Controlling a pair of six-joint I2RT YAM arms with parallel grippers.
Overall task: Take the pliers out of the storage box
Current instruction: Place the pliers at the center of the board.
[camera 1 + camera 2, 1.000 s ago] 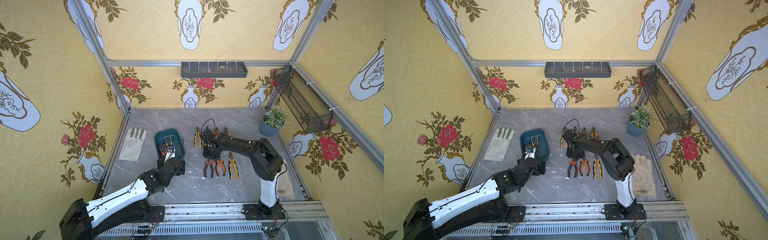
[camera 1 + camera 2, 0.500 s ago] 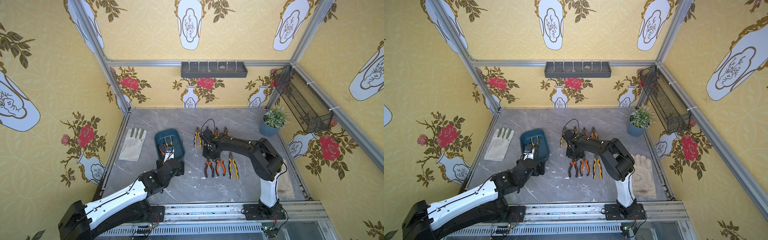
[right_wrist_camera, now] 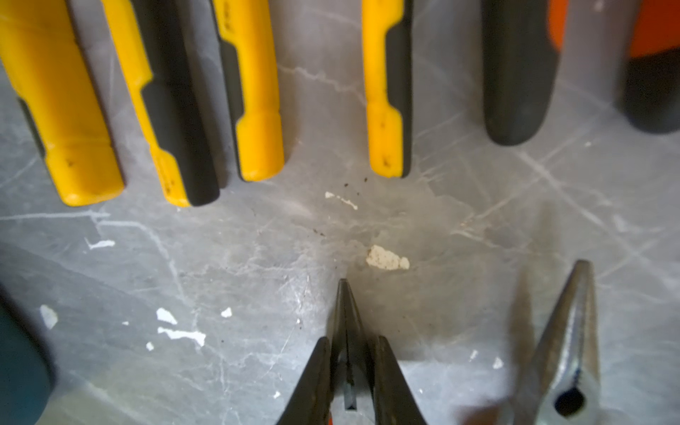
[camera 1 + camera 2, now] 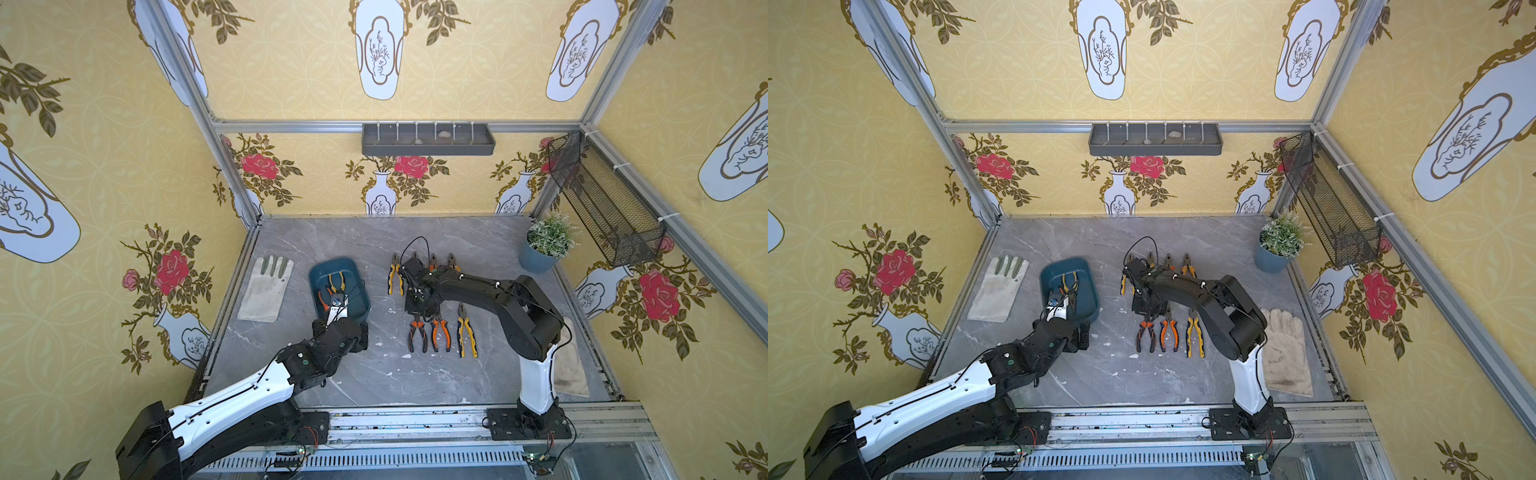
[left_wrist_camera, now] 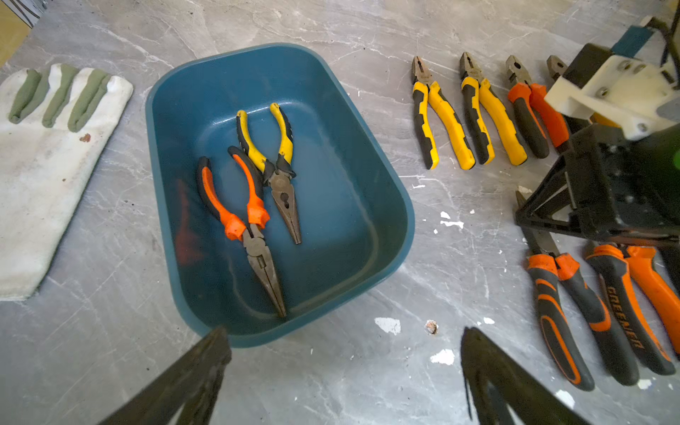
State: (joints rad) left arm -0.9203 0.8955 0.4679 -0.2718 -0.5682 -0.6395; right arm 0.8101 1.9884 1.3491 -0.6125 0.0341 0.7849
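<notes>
The dark teal storage box (image 5: 401,206) (image 4: 360,286) holds two long-nosed pliers, one orange-handled (image 5: 254,235) and one yellow-handled (image 5: 281,184). My left gripper (image 5: 344,333) hangs open over the table just off the box's near end, with nothing between its fingers. To the right of the box, my right gripper (image 3: 352,340) (image 4: 415,313) is shut on the dark nose of an orange-handled pliers (image 3: 344,305) lying in the front row on the table. Another long-nosed pliers (image 3: 566,331) lies right beside it.
A rear row of several pliers (image 4: 395,278) lies behind the right gripper, and a yellow-handled one (image 4: 467,336) is in the front row. One work glove (image 4: 266,291) lies left of the box, another (image 4: 1285,353) by the right arm's base. A potted plant (image 4: 540,257) stands back right.
</notes>
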